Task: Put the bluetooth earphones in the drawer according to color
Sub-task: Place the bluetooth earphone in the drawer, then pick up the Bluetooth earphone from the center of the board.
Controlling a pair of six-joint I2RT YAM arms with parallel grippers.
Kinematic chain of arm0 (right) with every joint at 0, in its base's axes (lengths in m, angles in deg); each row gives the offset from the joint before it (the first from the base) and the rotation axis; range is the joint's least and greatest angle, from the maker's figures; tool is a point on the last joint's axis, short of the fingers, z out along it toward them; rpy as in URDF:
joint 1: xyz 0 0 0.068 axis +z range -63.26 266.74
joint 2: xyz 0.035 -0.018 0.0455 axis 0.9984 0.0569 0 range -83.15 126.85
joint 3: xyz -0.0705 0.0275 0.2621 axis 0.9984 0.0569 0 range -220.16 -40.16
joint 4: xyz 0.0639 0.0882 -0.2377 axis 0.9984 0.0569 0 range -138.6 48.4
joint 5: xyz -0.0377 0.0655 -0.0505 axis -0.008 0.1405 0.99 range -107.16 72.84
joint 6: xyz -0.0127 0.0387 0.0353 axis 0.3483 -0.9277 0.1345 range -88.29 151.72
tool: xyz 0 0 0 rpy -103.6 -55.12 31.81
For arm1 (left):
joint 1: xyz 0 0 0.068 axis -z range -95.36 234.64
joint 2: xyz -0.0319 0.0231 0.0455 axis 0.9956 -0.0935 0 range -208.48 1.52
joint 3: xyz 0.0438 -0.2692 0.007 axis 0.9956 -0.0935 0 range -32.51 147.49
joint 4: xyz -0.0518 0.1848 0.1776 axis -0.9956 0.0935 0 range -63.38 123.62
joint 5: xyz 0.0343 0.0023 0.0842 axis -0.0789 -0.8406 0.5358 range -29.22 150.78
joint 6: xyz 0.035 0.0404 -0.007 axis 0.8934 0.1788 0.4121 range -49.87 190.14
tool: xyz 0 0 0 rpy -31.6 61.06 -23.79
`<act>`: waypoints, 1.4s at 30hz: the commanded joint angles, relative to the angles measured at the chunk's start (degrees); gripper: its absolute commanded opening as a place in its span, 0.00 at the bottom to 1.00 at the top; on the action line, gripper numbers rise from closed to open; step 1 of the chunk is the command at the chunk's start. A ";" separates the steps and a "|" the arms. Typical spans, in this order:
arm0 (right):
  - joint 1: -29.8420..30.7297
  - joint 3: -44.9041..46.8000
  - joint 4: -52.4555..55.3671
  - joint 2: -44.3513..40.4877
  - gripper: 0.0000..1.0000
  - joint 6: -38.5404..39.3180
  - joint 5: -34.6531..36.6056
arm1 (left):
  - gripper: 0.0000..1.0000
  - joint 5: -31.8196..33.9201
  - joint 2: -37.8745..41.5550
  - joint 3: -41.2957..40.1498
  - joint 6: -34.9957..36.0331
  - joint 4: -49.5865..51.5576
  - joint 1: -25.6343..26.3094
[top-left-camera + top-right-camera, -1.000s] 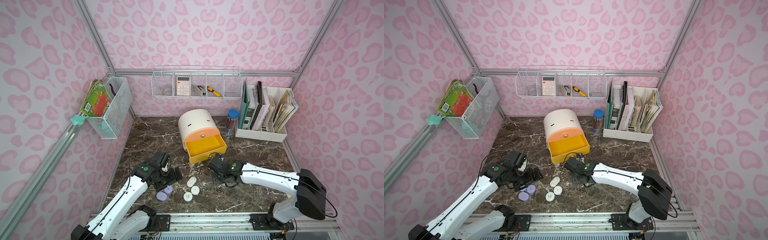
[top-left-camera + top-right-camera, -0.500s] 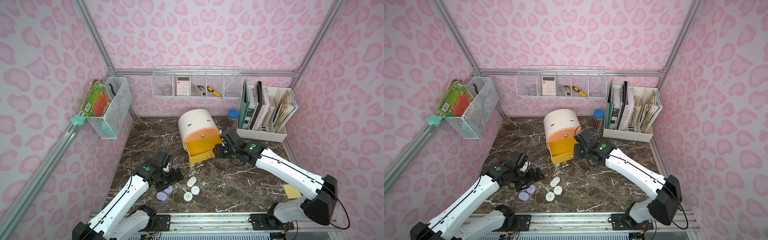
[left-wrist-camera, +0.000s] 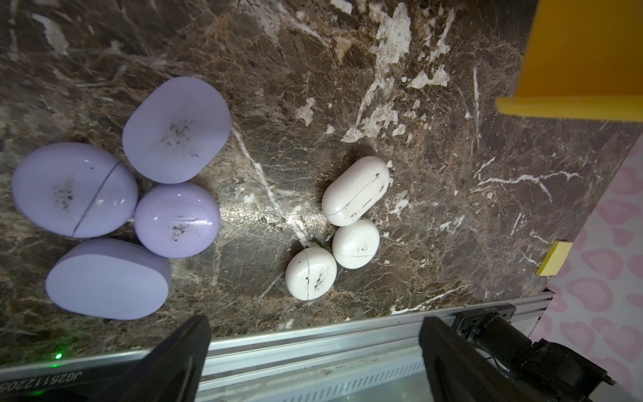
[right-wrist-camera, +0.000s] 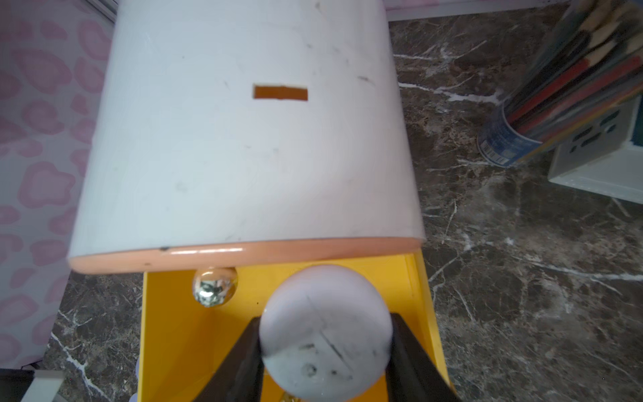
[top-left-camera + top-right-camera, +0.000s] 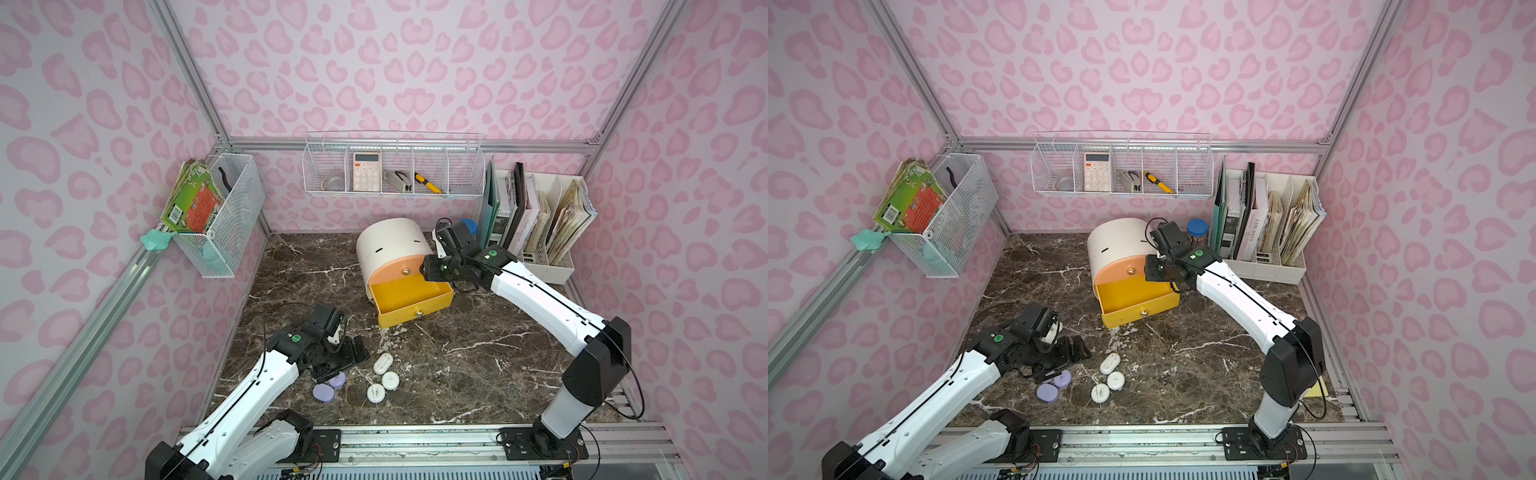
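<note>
The drawer cabinet (image 5: 388,245) is white, with its peach top drawer shut and its yellow drawer (image 5: 411,309) pulled out. My right gripper (image 5: 432,268) hovers over the yellow drawer's back right corner, shut on a white earphone case (image 4: 323,306). Three more white earphone cases (image 5: 382,363) lie together on the marble near the front. Several lavender cases (image 3: 175,128) cluster just left of them. My left gripper (image 5: 353,353) hangs open above the lavender cluster, nothing between its fingers (image 3: 195,334). In both top views the arm hides part of the lavender cluster.
A white file rack (image 5: 540,257) with books stands at the back right, a pencil jar (image 4: 515,139) beside the cabinet. Wire baskets hang on the back wall (image 5: 395,166) and left wall (image 5: 224,216). A yellow sticky note (image 3: 553,257) lies near the front right rail.
My right arm has lifted from the table beside the white cases and carried one white case up and back over the open yellow drawer. The left arm has barely moved.
</note>
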 commanded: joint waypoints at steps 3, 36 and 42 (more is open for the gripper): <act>0.14 -0.15 2.96 2.02 0.41 1.85 -1.16 | 0.99 -0.15 -0.81 -0.12 -0.05 -0.42 0.14; 1.91 -11.24 12.02 5.88 0.71 2.16 2.08 | 0.98 5.67 -3.09 -0.32 -4.96 1.16 9.21; 1.91 -4.00 6.72 -2.44 0.74 0.97 -0.02 | 0.94 8.84 -6.74 -0.12 -7.31 1.53 15.16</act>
